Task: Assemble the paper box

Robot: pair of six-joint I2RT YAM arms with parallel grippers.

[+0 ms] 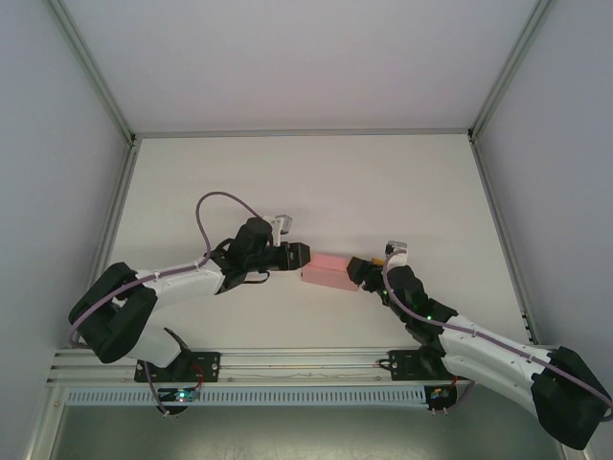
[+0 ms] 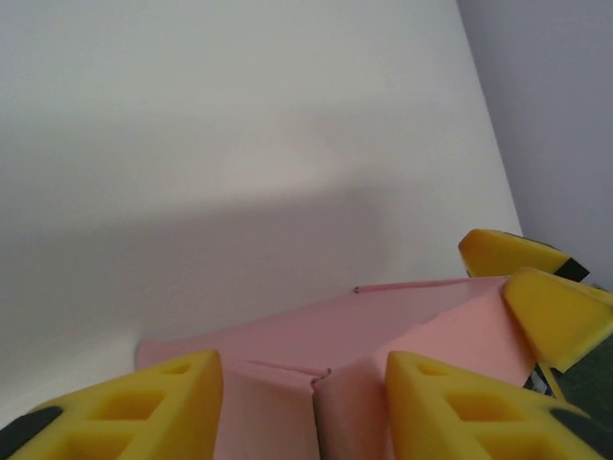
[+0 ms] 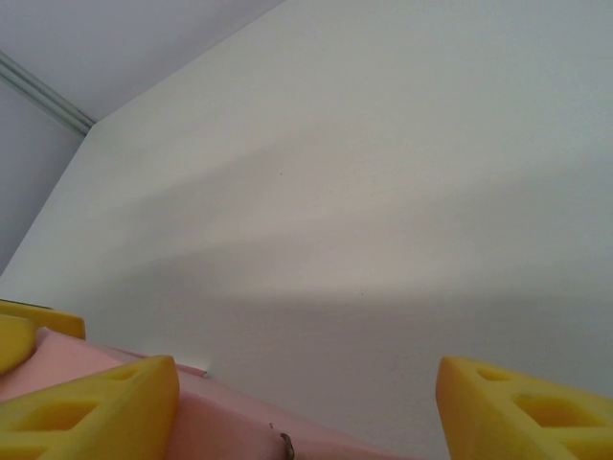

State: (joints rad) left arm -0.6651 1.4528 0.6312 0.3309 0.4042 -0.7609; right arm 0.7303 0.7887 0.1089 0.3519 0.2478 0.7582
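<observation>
— Where are we standing with the paper box (image 1: 324, 270)?

— We are seeing it as a small pink block, not a flat sheet, so we are judging the body walls as folded up. It is sitting around the middle of the desk (image 1: 287, 182), between the two arms. We cannot tell whether it is resting on the desk or raised a little.

— And the left pincer (image 1: 299, 256)?

— We are finding it at the box's left end. In its wrist view the yellow fingers (image 2: 144, 407) are flanking two end flaps that are meeting at a seam. The jaws are standing part-way apart with card between them, but we cannot tell whether they are pressing it or only bracketing it.

— The right pincer (image 1: 360, 271)?

— We are placing it at the opposite end, touching or just beside the card. In its own view its fingers (image 3: 96, 407) are standing wide. Bare desk is showing between the pink card and the far finger, so we are reading it as gaping, not clamped.

— So what are we counting as left?

— We are judging the ends as the work to do. The left flaps are looking brought together but not flush. The right end is hidden from us, so we are not calling it closed.
</observation>
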